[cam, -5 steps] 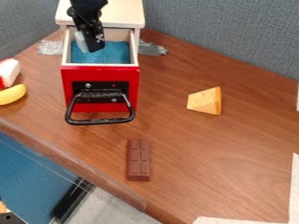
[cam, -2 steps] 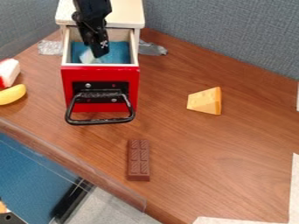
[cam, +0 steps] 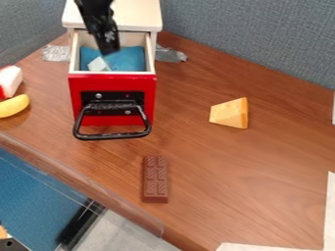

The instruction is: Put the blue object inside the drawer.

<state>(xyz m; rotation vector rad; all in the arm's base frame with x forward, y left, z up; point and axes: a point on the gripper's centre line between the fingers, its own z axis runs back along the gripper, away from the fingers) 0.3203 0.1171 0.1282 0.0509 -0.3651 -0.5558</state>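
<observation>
Banana (cam: 13,106) & red-white toy (cam: 9,81) L of drawer (cam: 146,88), cheese wedge (cam: 229,113) R, choc bar (cam: 155,180) in front. Gripper (cam: 110,49) hangs over drawer, hiding part of inside; can't tell if apart or together. Pale block (cam: 99,64) lies in drawer, L half nr front wall, edges askew to it; long axis unclear.

My black arm (cam: 95,7) comes in at the top edge, left of the view's middle; I hang down steeply from there, slanting a little toward the view's right; my black gripper (cam: 109,49) points downward, the lowest part of me, small pale marks just above its tip.
</observation>
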